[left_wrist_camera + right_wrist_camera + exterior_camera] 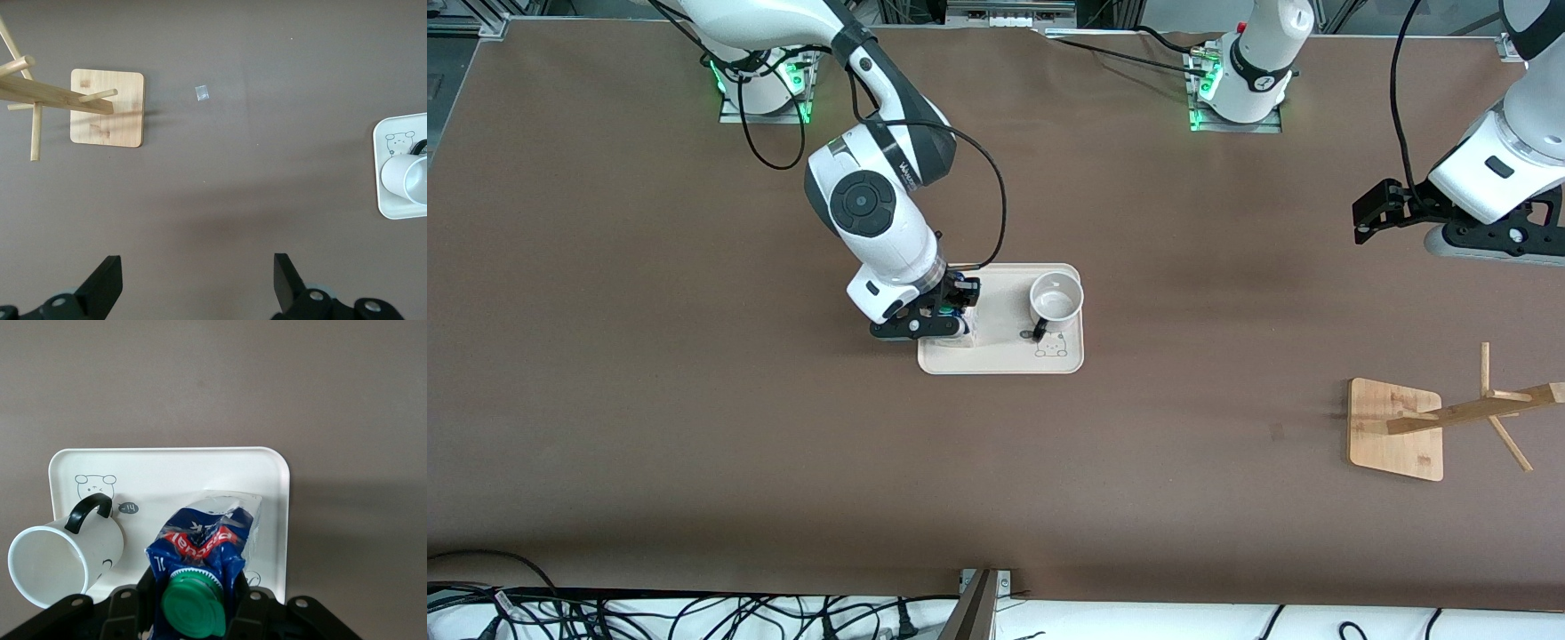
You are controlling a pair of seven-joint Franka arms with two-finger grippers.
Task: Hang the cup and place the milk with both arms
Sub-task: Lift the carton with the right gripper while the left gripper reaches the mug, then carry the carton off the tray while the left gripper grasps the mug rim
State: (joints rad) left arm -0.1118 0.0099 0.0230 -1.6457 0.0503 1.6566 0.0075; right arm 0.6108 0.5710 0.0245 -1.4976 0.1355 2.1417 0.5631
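1. Brown matting covered the whole table [694,444], with one pale tray [1005,360] near its middle.
2. Starting at the right arm's end of the table: the right gripper [947,313] was down at the tray's end on that side, its fingers closed on the milk [203,550] just below the green cap [193,610] — the carton stood on the tray, mostly hidden by the gripper in the front view.
3. Beside the milk on the same tray stood the cup [1056,300], upright, its black handle [87,510] turned toward the front camera.
4. Toward the left arm's end of the table was the wooden rack [1405,427], nearer the front camera than the tray and well apart from it; its pegs were bare.
5. The left gripper [197,283] hung over open table farther from the front camera than the rack, jaws spread wide and holding nothing — that arm was waiting.
6. Handling, as a judgement: the carton looked light and its walls likely yield, so a moderate squeeze high on the body seemed right. The cup looked rigid, smooth and breakable; gripping the rim wall should leave the handle free for a peg.
7. Count: one milk, one cup, one tray, one rack, two grippers.
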